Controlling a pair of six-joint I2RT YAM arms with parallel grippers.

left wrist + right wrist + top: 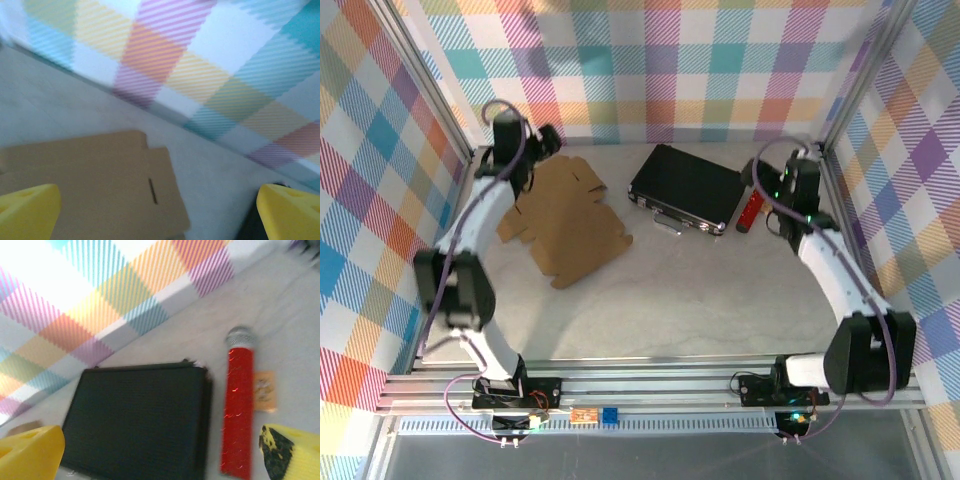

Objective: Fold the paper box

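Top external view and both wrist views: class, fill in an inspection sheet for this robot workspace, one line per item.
Surface: pale grey table, flat.
Job's things: paper box, an unfolded brown cardboard sheet lying flat at the far left.
Clutter: black case, closed, to the right of the sheet; red microphone lying beside the case; small orange tag next to the microphone.
Grippers: left gripper open above the sheet, holding nothing; right gripper open near the microphone, holding nothing.
Cables: purple cables run along both arms.
Surroundings: checked walls on three sides; metal frame at the near edge.
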